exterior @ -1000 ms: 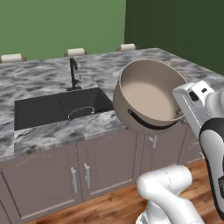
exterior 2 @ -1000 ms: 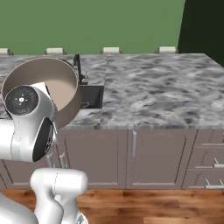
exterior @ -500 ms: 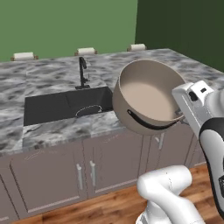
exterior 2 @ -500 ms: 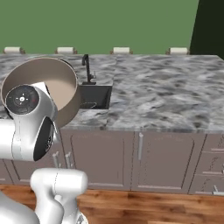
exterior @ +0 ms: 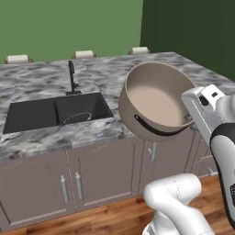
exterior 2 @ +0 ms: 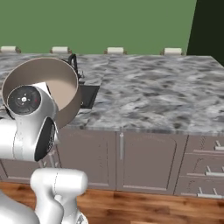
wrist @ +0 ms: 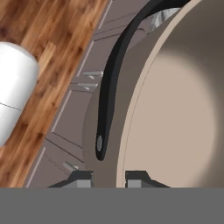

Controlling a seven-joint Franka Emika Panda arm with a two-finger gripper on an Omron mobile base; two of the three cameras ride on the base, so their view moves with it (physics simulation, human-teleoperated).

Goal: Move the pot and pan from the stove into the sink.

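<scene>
Grey marbled table [exterior: 41,133] ran before us while our claw [wrist: 109,178] pinched the rim of the pot [exterior: 158,101], held tilted in the air, with the sink [exterior: 55,112] lying off to its left.

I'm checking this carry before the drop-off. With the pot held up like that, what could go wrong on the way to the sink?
The tool pinches only the rim of the pot, which hangs tilted on its side, so it may slip or swing. Lowering it, the pot could strike the faucet or the front edge of the sink.
</scene>
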